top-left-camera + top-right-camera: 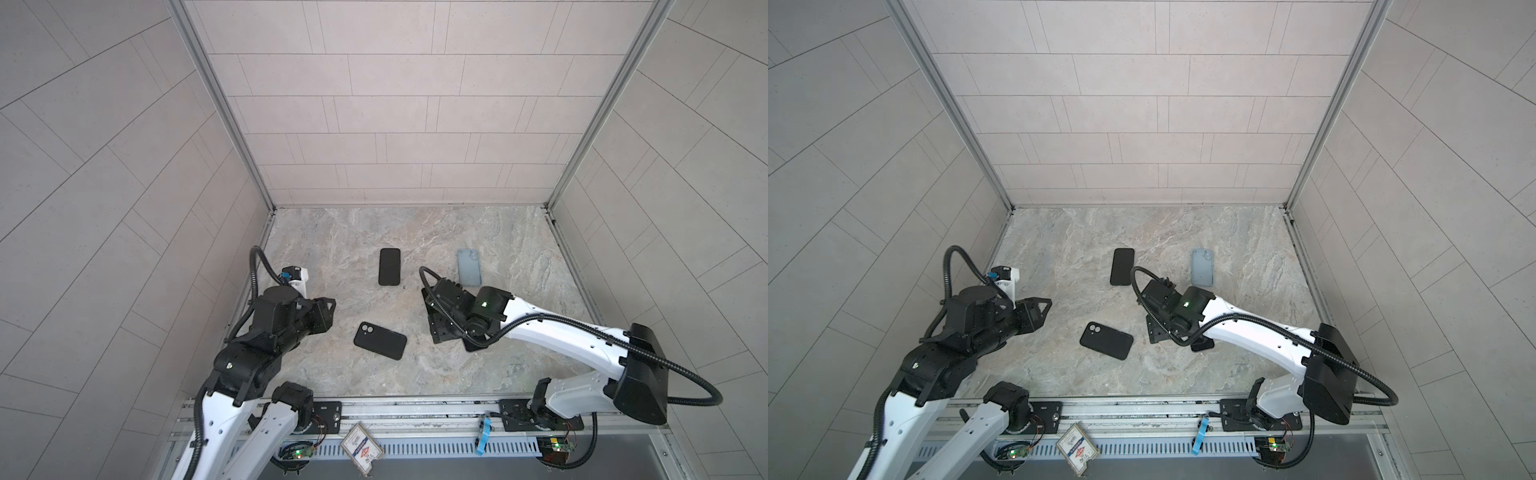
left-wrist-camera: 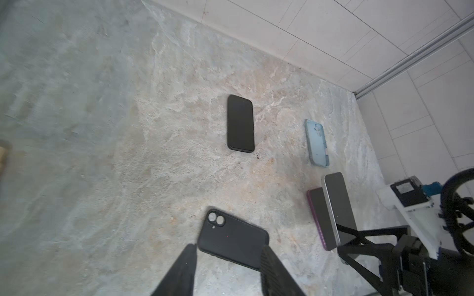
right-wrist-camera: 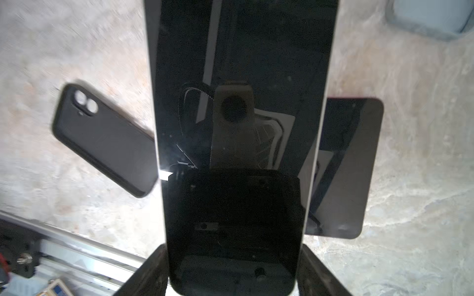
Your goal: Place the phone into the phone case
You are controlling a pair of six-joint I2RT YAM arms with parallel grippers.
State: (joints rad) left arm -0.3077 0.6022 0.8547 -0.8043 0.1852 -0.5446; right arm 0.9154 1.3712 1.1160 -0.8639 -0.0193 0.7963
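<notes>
Gripping phone (image 3: 238, 64) in right end effector (image 3: 234, 258); beneath it, purple-edged device (image 3: 346, 166) mostly hidden. Noted left end effector (image 2: 227, 249) open, empty, fingertips (image 2: 187, 261) alone in frame.

Pale tiled walls (image 1: 374, 104), aluminium corner posts (image 1: 223, 104), marbled stone tabletop (image 1: 478, 374), even light

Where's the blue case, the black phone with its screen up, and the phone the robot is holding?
blue case (image 1: 469, 268), in a top view, middle of its flat face.
screen-up black phone (image 1: 389, 267), in a top view, middle of its dark screen.
held phone (image 3: 243, 51), right wrist view, on its shiny screen.
</notes>
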